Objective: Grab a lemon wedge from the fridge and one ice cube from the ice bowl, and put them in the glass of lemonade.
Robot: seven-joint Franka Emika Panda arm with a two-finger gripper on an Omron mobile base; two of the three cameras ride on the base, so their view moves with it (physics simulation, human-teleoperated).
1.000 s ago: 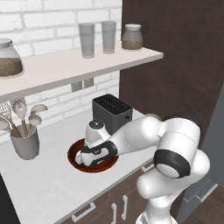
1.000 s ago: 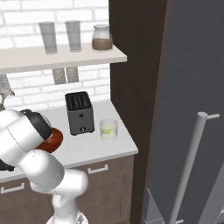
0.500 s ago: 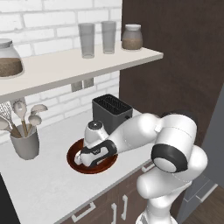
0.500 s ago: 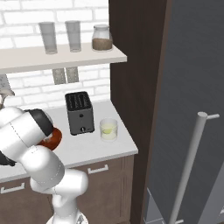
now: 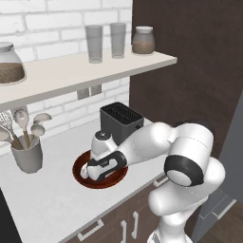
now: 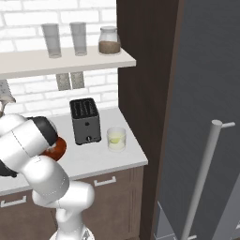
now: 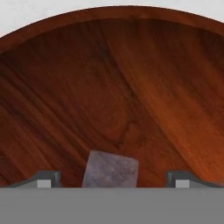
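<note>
Hand view puts us right over the ice bowl (image 7: 131, 78), its reddish-brown wood grain spread before us and its rim curving across the top against the pale desk (image 7: 26, 13). We see a greyish, translucent ice cube (image 7: 110, 169) lying on the bowl's floor near the bottom of the view, between the two dark fingertips (image 7: 46, 179) of the end effector (image 7: 113, 180). The tips stand wide apart, one on each side of the cube, with bare wood showing between each tip and the cube, so we read the end effector as open and holding nothing.

From the left base view we find the end effector (image 5: 90, 172) lowered into the ice bowl (image 5: 78, 171), which sits on the desk (image 5: 47, 204) just in front of a black toaster (image 5: 121, 122) and to the right of a grey utensil holder (image 5: 27, 154). Above, a shelf (image 5: 71, 71) carries two tall grey glasses (image 5: 94, 43) and a lidded jar (image 5: 143, 40).

From the right base view we see the glass of lemonade (image 6: 116, 139) standing on the desk (image 6: 93, 159) just right of the toaster (image 6: 85, 120), well apart from the ice bowl (image 6: 57, 149), most of which is hidden behind the arm. The grey fridge (image 6: 206, 93) rises at the right with a door standing open.
</note>
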